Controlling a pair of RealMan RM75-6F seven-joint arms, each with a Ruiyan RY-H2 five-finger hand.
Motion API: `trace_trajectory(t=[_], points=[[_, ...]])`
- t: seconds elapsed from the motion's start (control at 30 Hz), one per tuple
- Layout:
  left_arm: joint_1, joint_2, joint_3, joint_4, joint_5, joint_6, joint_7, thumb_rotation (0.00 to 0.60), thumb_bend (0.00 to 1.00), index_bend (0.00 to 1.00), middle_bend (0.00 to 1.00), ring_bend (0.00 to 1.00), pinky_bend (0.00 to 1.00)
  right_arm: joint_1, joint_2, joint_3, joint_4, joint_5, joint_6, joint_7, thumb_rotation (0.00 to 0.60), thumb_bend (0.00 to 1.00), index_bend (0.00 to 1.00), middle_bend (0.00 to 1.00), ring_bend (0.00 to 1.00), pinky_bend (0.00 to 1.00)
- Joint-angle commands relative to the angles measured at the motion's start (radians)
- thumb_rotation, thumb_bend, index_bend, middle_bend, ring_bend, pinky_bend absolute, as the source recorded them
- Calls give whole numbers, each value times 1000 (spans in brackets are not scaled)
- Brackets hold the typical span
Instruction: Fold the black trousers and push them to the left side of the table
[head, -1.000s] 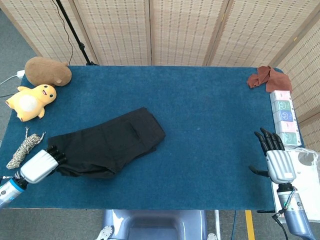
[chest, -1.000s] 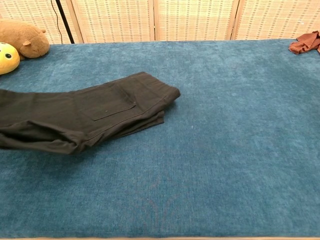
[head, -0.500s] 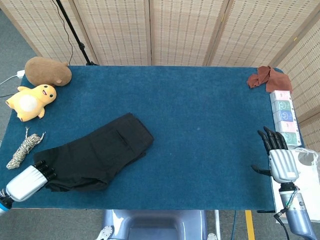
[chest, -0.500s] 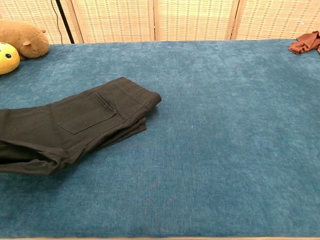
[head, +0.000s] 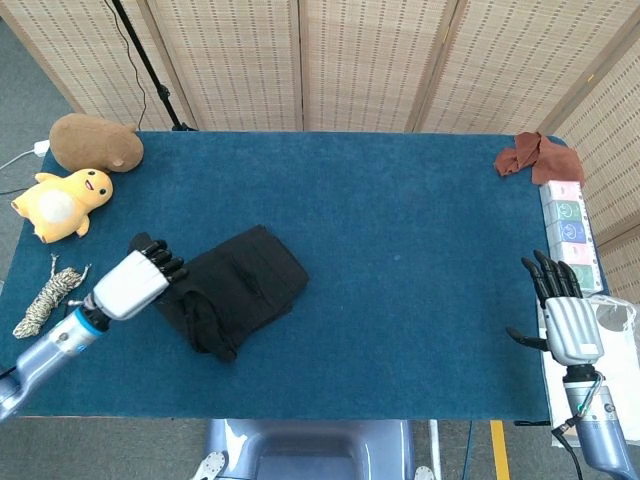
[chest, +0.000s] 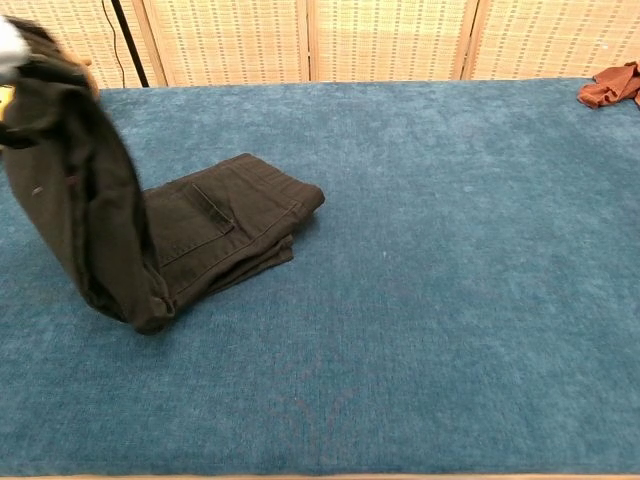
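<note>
Half of the black cotton trousers (head: 235, 290) lies flat on the blue carpeted table (head: 400, 220), just past your left hand's fingertips; the other half hangs from your left hand (head: 140, 281), lifted well off the cloth, as the chest view shows with the raised leg end standing up like a flap. Your fingers (head: 165, 266) are curled over that leg end and hold it. You are in the folding step, by my reading: the fold is not yet laid. Next, carry the held end forward over the waist part beyond your fingertips, lower it flat, let go, then push the bundle left. Your right hand (head: 565, 320) rests far off at the table's right edge, fingers straight and spread, holding nothing.
</note>
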Motion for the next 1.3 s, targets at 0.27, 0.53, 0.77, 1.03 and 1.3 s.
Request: trace_trajectory(t=[0.27, 0.53, 0.77, 1.03, 1.3], points=[[-185, -246, -82, 160, -39, -205, 48, 600, 535, 711, 571, 505, 385, 2, 3, 3, 7, 9, -9, 18, 600, 0, 0, 0, 0, 0], [-258, -419, -101, 331, -81, -316, 44, 600, 498, 374, 263, 229, 277, -1, 12, 6, 12, 15, -12, 41, 600, 0, 0, 0, 0, 0], [-265, -457, -137, 315, -153, -337, 17, 600, 327, 0, 0, 0, 84, -5, 17, 5, 11, 14, -8, 48, 600, 0, 0, 0, 0, 0], [-169, -280, -72, 107, -128, -204, -55, 600, 315, 0, 0, 0, 83, -9, 21, 2, 1, 4, 2, 46, 600, 0, 0, 0, 0, 0], [29, -104, 88, 54, -63, -21, -146, 600, 315, 0, 0, 0, 83, -9, 21, -1, -9, -4, 5, 39, 600, 0, 0, 0, 0, 0]])
